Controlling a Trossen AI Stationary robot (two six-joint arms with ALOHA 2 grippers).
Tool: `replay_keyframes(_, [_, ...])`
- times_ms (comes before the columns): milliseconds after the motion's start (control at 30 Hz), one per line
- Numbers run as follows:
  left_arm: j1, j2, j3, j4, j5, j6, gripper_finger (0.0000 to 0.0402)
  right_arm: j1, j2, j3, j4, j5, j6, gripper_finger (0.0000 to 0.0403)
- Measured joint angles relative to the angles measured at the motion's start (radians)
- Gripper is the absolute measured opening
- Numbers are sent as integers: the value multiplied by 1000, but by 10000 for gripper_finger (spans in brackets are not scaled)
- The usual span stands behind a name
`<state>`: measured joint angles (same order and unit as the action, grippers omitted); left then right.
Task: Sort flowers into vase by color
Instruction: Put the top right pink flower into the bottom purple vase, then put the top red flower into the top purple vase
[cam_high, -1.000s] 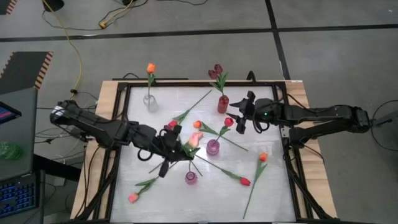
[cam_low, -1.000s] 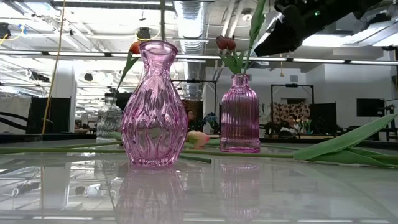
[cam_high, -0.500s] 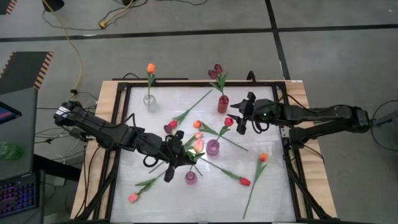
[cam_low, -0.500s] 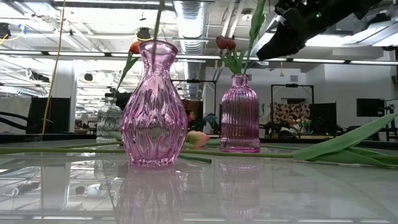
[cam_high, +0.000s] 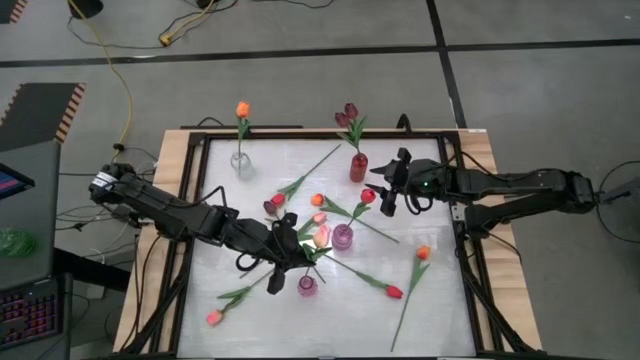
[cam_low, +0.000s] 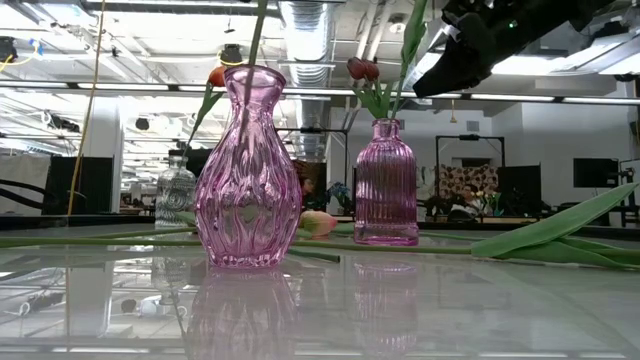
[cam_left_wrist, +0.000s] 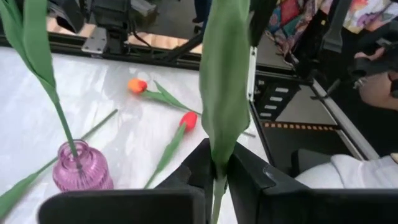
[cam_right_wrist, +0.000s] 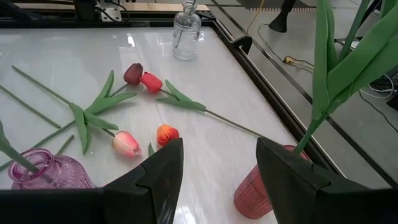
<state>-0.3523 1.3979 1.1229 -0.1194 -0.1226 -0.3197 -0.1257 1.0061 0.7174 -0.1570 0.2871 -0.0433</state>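
Note:
My left gripper (cam_high: 283, 262) (cam_left_wrist: 217, 167) hovers over the table's middle, shut on a pink tulip (cam_high: 320, 236). The tulip's stem (cam_low: 252, 40) slants down into the mouth of the near pink vase (cam_high: 307, 285) (cam_low: 247, 170). My right gripper (cam_high: 385, 200) (cam_right_wrist: 217, 162) hangs open and empty above the table, beside the red vase (cam_high: 358, 167) (cam_right_wrist: 258, 186) that holds maroon tulips (cam_high: 348, 113). A ribbed pink vase (cam_high: 343, 237) (cam_left_wrist: 81, 171) has one stem in it. An orange tulip (cam_high: 242, 109) stands in the clear vase (cam_high: 241, 165). My left gripper pinches the pink tulip's stem, where a long leaf (cam_left_wrist: 222, 81) grows from it, between its two fingers (cam_left_wrist: 249, 180). The fingers lie across the stem. The tulip is lifted clear and stands nearly upright, its lower end in the near pink vase's mouth (cam_low: 248, 72).
Several tulips lie flat on the white table: pink (cam_high: 214, 317), red (cam_high: 394, 292), orange (cam_high: 423, 253), orange (cam_high: 317, 200), and a maroon and red pair (cam_high: 272, 205). A black frame (cam_high: 190, 200) rims the table. A person's pale sleeve (cam_left_wrist: 354, 177) shows beyond the table's edge.
My left gripper has moved down, over the near pink vase, carrying the pink tulip. The tulip's stem has tipped from upright to slanted and has gone down into the vase's mouth.

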Motion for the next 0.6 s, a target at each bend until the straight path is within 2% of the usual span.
replay_keyframes(267, [0,-2,0,-55,11,20,88,0,0,0,0,0,-1,230])
replay_keyframes(600, [0,-3,0,-149,11,27,100,0,0,0,0,0,-1,230])
